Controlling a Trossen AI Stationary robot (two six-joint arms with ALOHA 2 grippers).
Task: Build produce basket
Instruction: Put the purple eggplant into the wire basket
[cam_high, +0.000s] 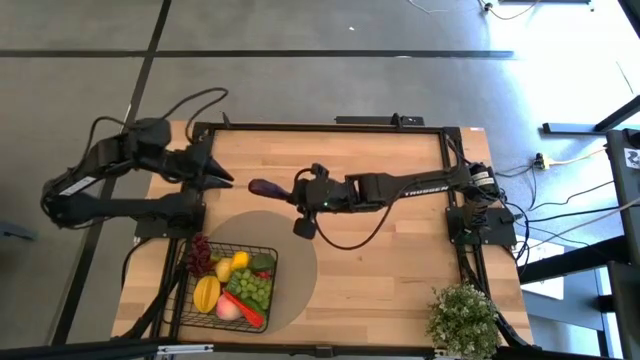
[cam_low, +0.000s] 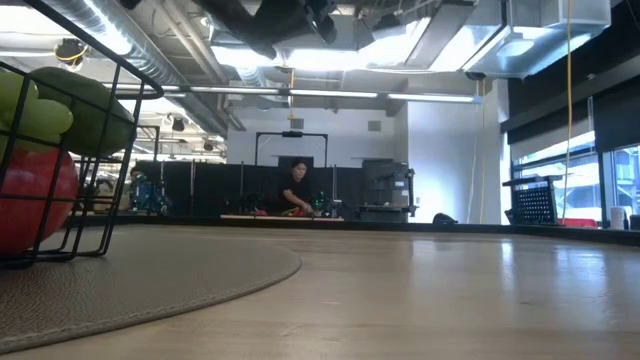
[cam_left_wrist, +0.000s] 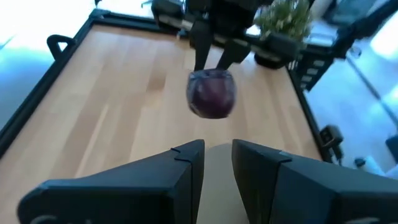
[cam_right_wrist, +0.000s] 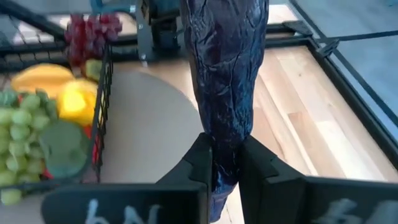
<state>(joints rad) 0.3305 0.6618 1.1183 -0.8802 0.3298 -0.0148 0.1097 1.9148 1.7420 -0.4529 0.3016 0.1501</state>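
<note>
A dark purple eggplant (cam_high: 265, 188) (cam_left_wrist: 211, 93) (cam_right_wrist: 227, 74) hangs in the air over the table's middle, held by my right gripper (cam_high: 287, 189) (cam_right_wrist: 225, 148), which reaches in from the right. My left gripper (cam_high: 226, 181) (cam_left_wrist: 217, 152) is open and empty, a little to the eggplant's left, pointing at it. The black wire basket (cam_high: 277, 292) (cam_right_wrist: 102, 106) (cam_low: 110, 120) stands on a round tan mat (cam_high: 298, 262) near the front left. It holds purple grapes (cam_high: 200, 255), green grapes (cam_high: 256, 288), yellow fruits (cam_high: 207, 293) and a peach (cam_high: 228, 310). My right gripper pinches the eggplant between its two fingers at the end nearest the wrist (cam_right_wrist: 225, 163). The fingers come slanting down from the table's right and lie along the eggplant. It sticks out past the fingertips toward the left arm, lifted clear of the table.
A bushy potted plant (cam_high: 462, 318) stands at the front right corner. A black frame (cam_high: 320, 127) borders the wooden table. Bare wood lies right of the mat and across the table's far half. A person (cam_low: 296, 188) sits far off in the room behind.
</note>
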